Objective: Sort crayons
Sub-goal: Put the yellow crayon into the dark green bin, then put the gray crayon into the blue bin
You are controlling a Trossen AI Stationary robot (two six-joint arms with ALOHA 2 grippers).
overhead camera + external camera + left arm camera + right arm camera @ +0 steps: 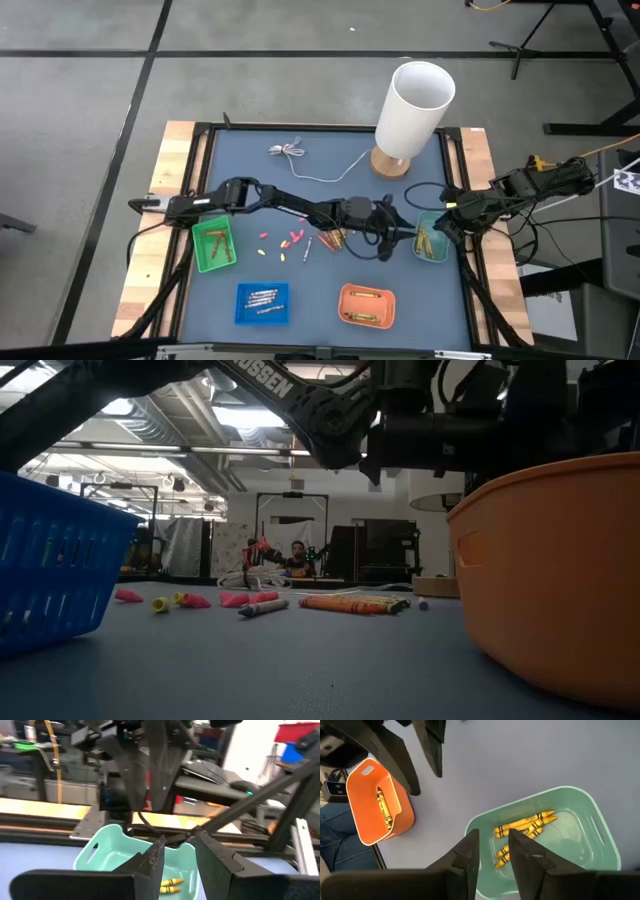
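Observation:
Loose crayons (283, 243) in pink, red, yellow and grey lie on the blue mat's middle, with a small heap (331, 240) beside them; the low view shows them (262, 607) lying flat. Yellow crayons (522, 827) lie in the teal tray (431, 240) at the right. My left gripper (392, 225) reaches level across the mat toward that tray, open, with nothing between its fingers (152, 860). My right gripper (492, 850) hangs over the teal tray, slanting down, open and holding nothing.
A green tray (213, 243) stands at the left, a blue tray (262, 303) and an orange tray (367, 305) near the front edge, each with crayons. A tall white cylinder (412, 108) on a wooden base and a thin white cable (300, 155) are at the back.

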